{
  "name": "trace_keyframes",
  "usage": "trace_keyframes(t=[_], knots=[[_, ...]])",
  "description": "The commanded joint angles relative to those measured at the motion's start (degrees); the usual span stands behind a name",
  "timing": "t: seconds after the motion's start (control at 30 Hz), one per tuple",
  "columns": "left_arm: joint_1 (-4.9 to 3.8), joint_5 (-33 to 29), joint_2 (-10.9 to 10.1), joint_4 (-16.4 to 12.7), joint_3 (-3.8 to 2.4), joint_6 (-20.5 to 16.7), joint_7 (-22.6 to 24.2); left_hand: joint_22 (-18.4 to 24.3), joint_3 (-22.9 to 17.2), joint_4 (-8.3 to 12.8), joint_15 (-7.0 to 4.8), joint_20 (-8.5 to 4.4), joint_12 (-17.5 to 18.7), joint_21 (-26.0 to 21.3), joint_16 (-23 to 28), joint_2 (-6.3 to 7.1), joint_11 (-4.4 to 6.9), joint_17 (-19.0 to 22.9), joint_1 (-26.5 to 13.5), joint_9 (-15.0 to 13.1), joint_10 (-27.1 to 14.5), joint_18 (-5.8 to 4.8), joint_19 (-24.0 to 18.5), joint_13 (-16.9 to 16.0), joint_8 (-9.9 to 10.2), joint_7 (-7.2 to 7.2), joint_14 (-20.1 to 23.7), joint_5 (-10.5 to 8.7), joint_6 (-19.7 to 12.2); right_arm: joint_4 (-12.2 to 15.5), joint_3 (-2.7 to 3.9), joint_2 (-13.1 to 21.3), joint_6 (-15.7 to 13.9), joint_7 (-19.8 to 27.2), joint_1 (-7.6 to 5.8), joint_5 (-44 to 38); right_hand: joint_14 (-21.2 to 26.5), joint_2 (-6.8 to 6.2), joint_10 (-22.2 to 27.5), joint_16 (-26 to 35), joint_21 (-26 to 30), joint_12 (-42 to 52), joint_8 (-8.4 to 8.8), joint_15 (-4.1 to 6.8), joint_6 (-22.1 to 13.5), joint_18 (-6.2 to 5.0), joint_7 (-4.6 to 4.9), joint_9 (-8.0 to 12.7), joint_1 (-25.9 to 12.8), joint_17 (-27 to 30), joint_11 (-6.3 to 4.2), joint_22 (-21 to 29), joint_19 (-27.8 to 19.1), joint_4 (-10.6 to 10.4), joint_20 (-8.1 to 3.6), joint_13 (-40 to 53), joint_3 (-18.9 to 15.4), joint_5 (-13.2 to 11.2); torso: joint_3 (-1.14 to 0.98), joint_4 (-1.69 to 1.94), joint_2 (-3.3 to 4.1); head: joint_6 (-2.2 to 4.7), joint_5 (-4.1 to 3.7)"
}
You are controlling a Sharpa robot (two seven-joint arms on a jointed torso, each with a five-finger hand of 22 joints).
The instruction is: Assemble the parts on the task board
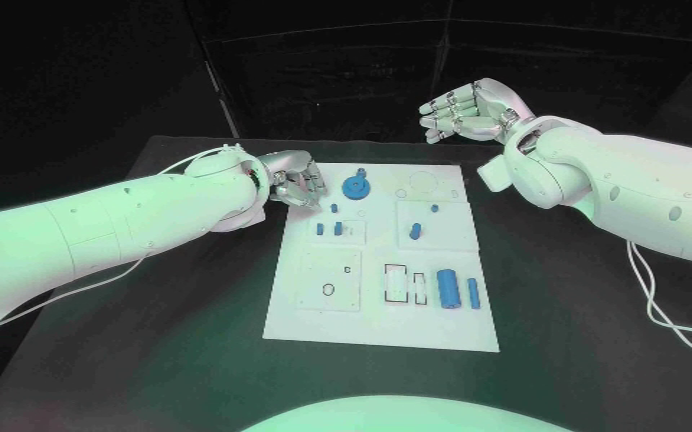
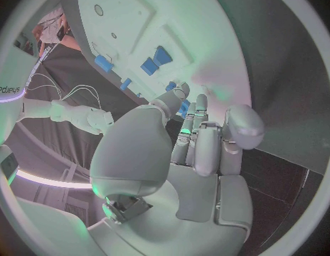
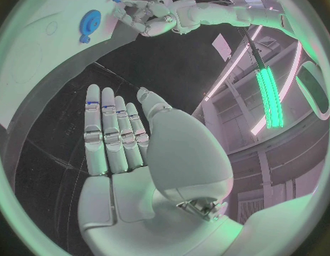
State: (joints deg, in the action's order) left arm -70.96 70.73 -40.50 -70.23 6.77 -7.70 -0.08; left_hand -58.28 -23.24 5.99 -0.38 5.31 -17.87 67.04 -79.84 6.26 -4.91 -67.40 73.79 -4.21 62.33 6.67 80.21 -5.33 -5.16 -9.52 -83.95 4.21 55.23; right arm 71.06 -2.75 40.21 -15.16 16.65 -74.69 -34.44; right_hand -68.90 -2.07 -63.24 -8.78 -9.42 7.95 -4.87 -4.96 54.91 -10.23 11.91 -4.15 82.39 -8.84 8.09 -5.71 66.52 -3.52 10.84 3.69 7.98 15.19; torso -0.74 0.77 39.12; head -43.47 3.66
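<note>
The white task board lies in the middle of the black table. A blue gear stands near its far left corner, also seen as the blue gear. Small blue pieces sit mid-board, and a blue cylinder with a thin bar lies nearer the front right. My left hand hovers at the board's far left edge, fingers pointing down, nothing in them; its fingers lie close together. My right hand is raised beyond the far edge, empty, its fingers stretched out.
Several outlined recesses mark the board's near half. The board shows blue pieces past my left fingertips. The left hand appears beside the board. Bare black table surrounds the board.
</note>
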Motion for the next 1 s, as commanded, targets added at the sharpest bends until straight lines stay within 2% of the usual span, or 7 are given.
trace_keyframes(t=[0.03, 0.2, 0.33, 0.5, 0.63, 0.73, 1.0], knots=[[-0.4, -10.7, -1.4, -0.1, -0.08, -3.8, 5.1, 0.1, -0.2, -0.3, 0.51, 0.45, -0.2, -0.2, 0.2, -0.01, -0.28, 0.0, 0.2, -0.1, 0.2, -0.36, 0.1, 0.0, -0.6, -0.17, -1.6, -0.25, 1.2, 0.9, 0.03, 0.8, 2.9, -3.5, -0.1, -11.1, -3.5, -0.1, -1.5, -2.5, -2.4, 0.9, -0.74, 1.38, 1.5, -0.27, -0.66, -0.2, 1.3, -1.0, -0.73, -1.2, 2.9, 1.2, -1.55, 0.1, 0.4, -0.3, -0.01, -0.13, -0.01, 0.3, -0.38], [-0.74, -23.5, -4.2, -2.0, -0.09, -5.6, 12.0, 1.0, -0.1, -0.9, 0.58, 0.57, -0.6, -0.9, 0.3, -0.43, -0.29, 0.5, -0.4, -0.3, 0.7, -0.17, -0.2, -0.1, -1.6, -0.23, -1.5, -0.31, 3.0, 3.1, 0.01, 3.5, 4.4, -8.5, 0.01, -22.3, -14.8, -0.37, -5.0, -11.7, -11.3, 2.3, -1.91, 5.0, 4.7, -0.13, -2.41, -0.2, 2.2, -6.2, -2.94, -6.2, 11.5, 2.9, -5.4, 0.3, 1.1, -0.4, 0.04, 0.18, 0.15, 1.02, -1.76], [-0.82, -36.5, -6.4, -4.5, -0.06, -3.9, 19.8, 4.9, -1.1, -0.4, 0.36, 0.49, -0.9, -4.1, 1.9, -1.59, -0.06, 3.6, 1.1, -0.3, 1.1, 0.63, -2.1, -0.3, -2.1, 0.06, -0.2, -0.23, 3.9, 5.5, 0.0, 5.9, 3.8, -13.0, 0.77, -31.5, -16.2, -0.71, -6.1, -18.1, -17.6, 2.4, -1.68, 5.88, 5.8, 0.33, -3.03, 0.0, 2.2, -11.2, -3.52, -10.7, 12.0, 3.8, -6.73, 0.4, 3.4, -0.6, 0.07, -0.03, -0.02, 1.09, -2.43], [-0.79, -50.1, -8.1, -8.2, -0.03, -1.6, 26.9, 15.0, -1.5, -0.1, 0.51, 0.64, -1.6, -12.9, 6.5, -2.59, 0.05, 11.7, 1.9, 0.1, 1.3, 2.46, -7.9, -0.7, -2.3, 0.12, 4.1, -0.26, 4.1, 8.3, 0.0, 7.7, 3.4, -17.4, 2.37, -41.8, -15.9, -1.77, -5.1, -22.9, -23.4, 1.4, -0.6, 5.91, 5.9, 0.47, -2.98, 0.2, 0.7, -15.8, -3.76, -15.1, 10.3, 3.7, -6.99, 0.2, 6.1, -1.6, 0.07, -0.08, 0.07, 1.6, -3.55], [-0.74, -61.6, -8.7, -10.3, 0.0, -0.7, 29.8, 17.6, 0.4, -1.6, 0.78, 0.87, -2.3, -15.4, 7.3, -2.06, -0.06, 13.1, -0.5, 0.2, 1.6, 2.83, -9.6, -1.0, -2.2, 0.02, 5.2, -0.46, 3.7, 10.5, 0.0, 8.5, 3.2, -20.2, 3.68, -48.5, -15.6, -2.91, -4.7, -26.2, -28.2, 0.7, 0.2, 5.77, 6.2, 0.38, -2.8, 0.2, -0.4, -19.0, -3.64, -18.8, 9.0, 3.6, -6.79, 0.2, 8.2, -1.8, -0.09, 0.0, 0.07, 1.92, -4.42], [-0.69, -68.5, -9.0, -11.3, 0.02, -0.5, 31.3, 18.4, 2.5, -2.8, 0.78, 0.96, -2.9, -16.3, 7.3, -1.49, -0.09, 13.2, -2.2, 0.3, 1.6, 3.01, -10.1, -1.3, -2.1, 0.03, 5.4, -0.51, 3.4, 12.1, 0.0, 8.8, 2.6, -22.3, 4.91, -53.3, -15.9, -3.68, -4.5, -31.3, -36.5, 0.4, 0.8, 5.73, 6.1, 1.24, -2.78, 0.2, -1.0, -24.0, -3.61, -27.7, 9.7, 3.6, -6.57, 0.2, 9.6, -1.9, -0.08, 0.01, 0.07, 2.0, -4.5], [-0.5, -72.9, -8.9, -12.3, 0.04, -0.1, 32.1, 19.2, 3.3, -3.1, 0.73, 0.95, -3.3, -17.0, 7.3, -1.67, -0.03, 13.4, -2.3, 0.3, 1.5, 3.17, -10.4, -1.6, -2.2, 0.06, 5.6, -0.47, 3.3, 12.8, 0.0, 8.2, 3.0, -24.7, 6.41, -59.1, -16.9, -5.94, -1.6, -44.5, -50.4, -1.1, 1.32, 5.04, 1.7, 3.06, -2.1, 0.5, -1.6, -37.1, -2.62, -42.9, 11.5, 4.4, -5.8, 0.0, 11.9, -2.0, -0.08, -0.01, 0.19, 2.13, -5.26]])
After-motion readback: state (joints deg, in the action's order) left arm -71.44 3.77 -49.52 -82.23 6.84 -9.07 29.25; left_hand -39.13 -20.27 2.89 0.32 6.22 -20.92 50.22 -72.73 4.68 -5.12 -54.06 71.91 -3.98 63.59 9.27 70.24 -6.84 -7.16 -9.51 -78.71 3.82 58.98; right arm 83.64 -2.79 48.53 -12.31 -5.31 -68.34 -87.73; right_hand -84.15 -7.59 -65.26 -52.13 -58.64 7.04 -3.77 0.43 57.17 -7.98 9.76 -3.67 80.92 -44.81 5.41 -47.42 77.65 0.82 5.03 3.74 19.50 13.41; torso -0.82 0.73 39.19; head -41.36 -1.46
